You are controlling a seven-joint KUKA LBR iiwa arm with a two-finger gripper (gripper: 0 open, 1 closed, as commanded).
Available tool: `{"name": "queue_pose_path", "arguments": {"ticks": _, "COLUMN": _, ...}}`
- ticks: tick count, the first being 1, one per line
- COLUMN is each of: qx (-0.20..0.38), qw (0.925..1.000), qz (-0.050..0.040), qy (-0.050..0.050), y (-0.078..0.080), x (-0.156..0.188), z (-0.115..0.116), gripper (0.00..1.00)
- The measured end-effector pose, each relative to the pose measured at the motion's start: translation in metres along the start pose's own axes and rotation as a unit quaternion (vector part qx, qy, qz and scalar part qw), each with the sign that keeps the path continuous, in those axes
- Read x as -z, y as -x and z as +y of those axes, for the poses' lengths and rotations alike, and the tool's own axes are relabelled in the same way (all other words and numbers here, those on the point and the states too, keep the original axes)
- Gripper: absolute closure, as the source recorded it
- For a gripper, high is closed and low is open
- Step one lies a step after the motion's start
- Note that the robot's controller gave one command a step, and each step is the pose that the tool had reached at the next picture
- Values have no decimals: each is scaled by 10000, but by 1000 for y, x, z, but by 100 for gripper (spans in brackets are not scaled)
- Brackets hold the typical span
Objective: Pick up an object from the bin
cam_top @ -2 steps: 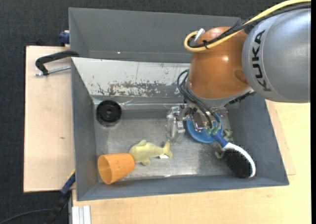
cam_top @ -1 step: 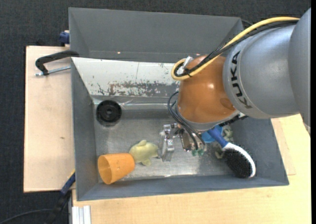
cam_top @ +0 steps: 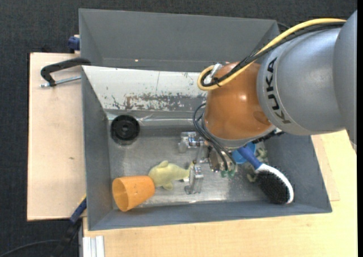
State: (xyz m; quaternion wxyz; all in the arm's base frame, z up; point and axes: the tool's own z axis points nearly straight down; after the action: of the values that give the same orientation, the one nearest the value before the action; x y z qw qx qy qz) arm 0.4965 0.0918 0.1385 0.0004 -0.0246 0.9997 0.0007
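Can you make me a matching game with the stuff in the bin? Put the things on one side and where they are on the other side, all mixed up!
Things:
1. orange cup
2. black round cap
3. pale yellow toy
4. black-bristled brush

Places in the picture:
A. lower right corner
B. upper left, on its own
C. lower left corner, lying on its side
D. lower middle, right next to the cup

Pairs: 1-C, 2-B, 3-D, 4-A
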Motion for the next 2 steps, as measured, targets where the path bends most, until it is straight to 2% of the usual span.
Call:
{"name": "queue_pose_path", "arguments": {"ticks": 1, "qx": -49, "qw": 10000, "qz": 30, "qy": 2, "y": 14, "x": -72, "z": 27, "gripper": 0}}
{"name": "queue_pose_path", "arguments": {"ticks": 2, "qx": -61, "qw": 10000, "qz": 1, "qy": 1, "y": 15, "x": -68, "z": 25, "gripper": 100}}
